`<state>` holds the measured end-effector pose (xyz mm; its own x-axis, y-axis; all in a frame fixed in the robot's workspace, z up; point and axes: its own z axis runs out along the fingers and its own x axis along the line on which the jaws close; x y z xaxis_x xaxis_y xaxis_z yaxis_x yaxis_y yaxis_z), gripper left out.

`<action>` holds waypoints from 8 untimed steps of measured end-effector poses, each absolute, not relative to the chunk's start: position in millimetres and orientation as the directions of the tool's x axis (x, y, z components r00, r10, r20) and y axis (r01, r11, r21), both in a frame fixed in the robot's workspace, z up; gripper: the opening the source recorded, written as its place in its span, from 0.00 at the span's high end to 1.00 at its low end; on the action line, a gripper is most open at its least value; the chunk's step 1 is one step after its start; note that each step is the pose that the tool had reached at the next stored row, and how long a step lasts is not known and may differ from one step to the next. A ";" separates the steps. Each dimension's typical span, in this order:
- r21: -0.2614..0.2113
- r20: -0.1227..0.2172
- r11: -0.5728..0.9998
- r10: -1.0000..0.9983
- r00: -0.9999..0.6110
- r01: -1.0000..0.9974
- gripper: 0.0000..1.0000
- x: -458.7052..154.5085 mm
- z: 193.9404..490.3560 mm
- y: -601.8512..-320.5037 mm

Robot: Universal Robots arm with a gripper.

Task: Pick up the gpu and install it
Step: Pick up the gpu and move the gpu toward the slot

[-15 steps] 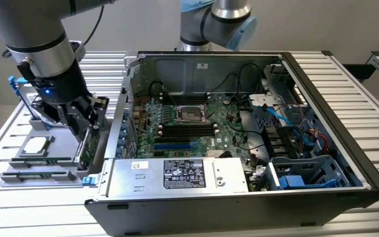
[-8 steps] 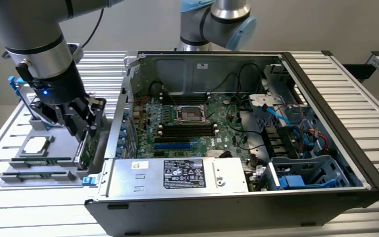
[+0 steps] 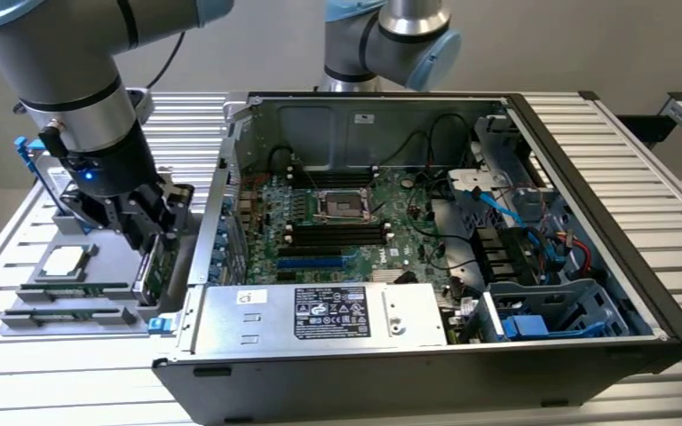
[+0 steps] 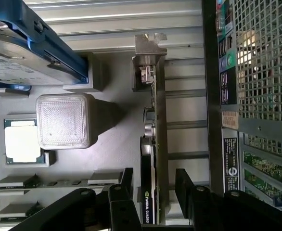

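Observation:
The gpu (image 3: 152, 266) stands on its long edge in a slot of the grey parts tray (image 3: 33, 321), just outside the open computer case (image 3: 661, 293) on the exterior view's left. In the wrist view the gpu (image 4: 153, 139) shows edge-on, with its silver bracket at the far end and its black face lettered in green. My gripper (image 3: 139, 229) has come down over the card. It is open (image 4: 154, 175), one black finger (image 4: 126, 180) on each side of the card with a small gap on both sides.
The tray also holds a processor (image 4: 21, 139), thin memory sticks (image 4: 16, 183), a grey block (image 4: 64, 120) and the hard drive in its blue frame (image 4: 30, 53). The case's perforated wall (image 4: 261, 62) stands close beside the card. The motherboard (image 3: 341, 222) lies exposed inside, and another arm's base (image 3: 376, 44) stands behind.

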<state>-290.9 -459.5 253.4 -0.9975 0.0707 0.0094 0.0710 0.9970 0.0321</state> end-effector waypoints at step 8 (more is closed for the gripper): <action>0.024 0.009 0.997 0.070 -0.998 0.070 0.52 -299.3 249.8 -452.5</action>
<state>-299.3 -452.5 249.8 -0.9975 0.0698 0.0088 0.0700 0.9973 0.0242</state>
